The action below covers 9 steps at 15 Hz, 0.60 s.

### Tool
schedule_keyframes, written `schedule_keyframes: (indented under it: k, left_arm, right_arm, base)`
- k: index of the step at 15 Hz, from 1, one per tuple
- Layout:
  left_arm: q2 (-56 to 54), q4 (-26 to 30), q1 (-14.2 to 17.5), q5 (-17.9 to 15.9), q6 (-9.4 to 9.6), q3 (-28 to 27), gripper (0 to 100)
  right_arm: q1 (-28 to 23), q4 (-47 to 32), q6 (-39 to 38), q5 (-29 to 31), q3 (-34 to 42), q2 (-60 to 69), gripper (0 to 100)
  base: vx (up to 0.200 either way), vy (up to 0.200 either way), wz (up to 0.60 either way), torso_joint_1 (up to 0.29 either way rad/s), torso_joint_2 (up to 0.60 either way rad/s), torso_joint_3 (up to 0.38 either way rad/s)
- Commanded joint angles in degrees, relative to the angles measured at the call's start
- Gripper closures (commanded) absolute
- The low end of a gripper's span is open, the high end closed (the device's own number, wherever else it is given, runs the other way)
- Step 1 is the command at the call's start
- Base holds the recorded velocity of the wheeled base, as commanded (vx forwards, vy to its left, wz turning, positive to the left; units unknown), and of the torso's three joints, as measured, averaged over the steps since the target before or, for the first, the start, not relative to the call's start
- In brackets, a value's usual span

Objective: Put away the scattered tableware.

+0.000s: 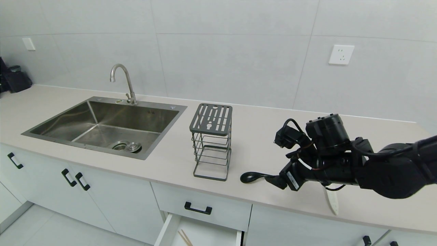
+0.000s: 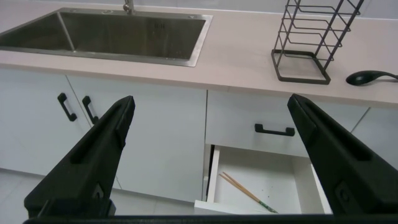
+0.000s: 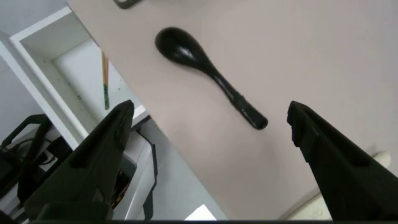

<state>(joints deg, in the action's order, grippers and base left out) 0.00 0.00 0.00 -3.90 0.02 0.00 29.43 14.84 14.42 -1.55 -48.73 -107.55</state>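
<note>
1. Head view: a pale countertop [image 1: 266,119] runs from left to right below a tiled wall. A steel sink [image 1: 133,118] with a curved faucet [image 1: 128,83] is set into its left part. A dark wire rack [image 1: 211,132] stands upright near the middle. Just right of the rack, close to the near edge, lies a black spoon [image 1: 251,177], bowl to the left, handle pointing right. The right gripper [image 1: 280,181] is at the handle's end; whether it touches cannot be told here. A white utensil [image 1: 332,201] lies farther right, partly hidden by the arm. Below the counter a drawer [image 1: 164,232] is pulled out, with chopsticks [image 1: 184,237] inside.

2. Left wrist view: the left gripper [image 2: 210,99] is in front of the cabinet doors, its fingers spread wide with nothing between them. Beyond it are the open drawer [image 2: 261,180] holding the chopsticks [image 2: 249,193], the sink [image 2: 124,34], the rack [image 2: 301,79] and the spoon [image 2: 367,77] on the countertop [image 2: 242,50].

3. Right wrist view: the right gripper [image 3: 210,104] is above the countertop [image 3: 311,50], fingers wide apart and holding nothing. The spoon [image 3: 214,74] lies flat on the counter between the two fingers, clear of both. Past the counter's edge are the drawer [image 3: 68,68] and the chopsticks [image 3: 104,81]
</note>
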Motion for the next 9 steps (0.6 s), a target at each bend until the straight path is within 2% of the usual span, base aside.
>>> schedule_keyframes:
  k: [1, 5, 9]
  left_arm:
    - [0.1, 0.0, 0.0, 0.0, -0.02, 0.0, 0]
    - [0.1, 0.0, 0.0, -0.1, 0.06, 0.0, 0]
    - [0.1, 0.0, 0.0, -0.1, -0.02, 0.0, 0]
  right_arm:
    - [-0.2, 0.0, 0.3, -0.3, -5.1, -7.5, 0]
    - [0.1, 0.0, 0.2, -2.2, -8.0, -13.8, 0]
    - [-0.4, -0.2, -0.2, -2.5, -8.5, -14.9, 0]
  base:
    - [0.0, 0.0, 0.0, 0.0, 0.0, 0.0]
    - [0.0, 0.0, 0.0, 0.0, 0.0, 0.0]
    - [0.0, 0.0, 0.0, 0.0, 0.0, 0.0]
